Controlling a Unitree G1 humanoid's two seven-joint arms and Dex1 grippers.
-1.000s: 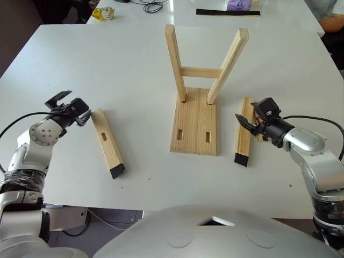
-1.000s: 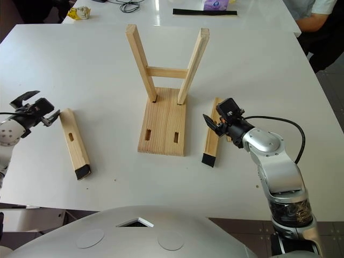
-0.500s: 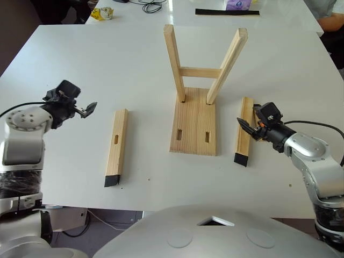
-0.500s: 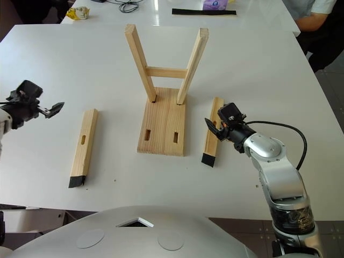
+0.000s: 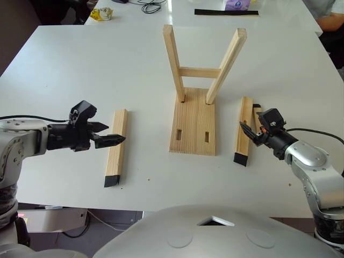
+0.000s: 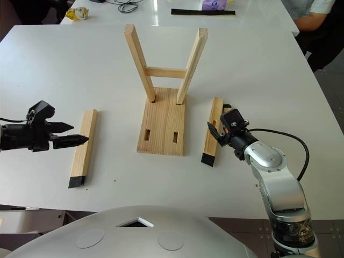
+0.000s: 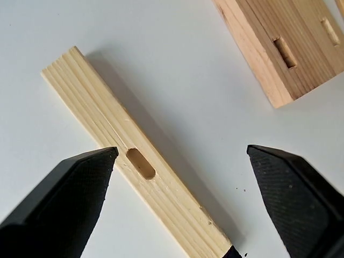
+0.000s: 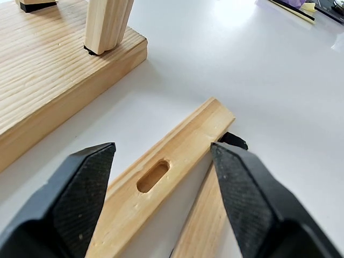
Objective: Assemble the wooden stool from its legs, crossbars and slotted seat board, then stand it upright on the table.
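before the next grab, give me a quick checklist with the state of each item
1. Left gripper open: ok.
2. Left loose leg between its fingers: ok in the left wrist view, though off centre, nearer one finger.
3. Right gripper open astride the right loose leg: ok.
4. Near slots of the seat board free: ok.
5. Standing legs and crossbar upright in the far slots: ok.
6. Right leg clear of the second piece beside it: cannot tell.
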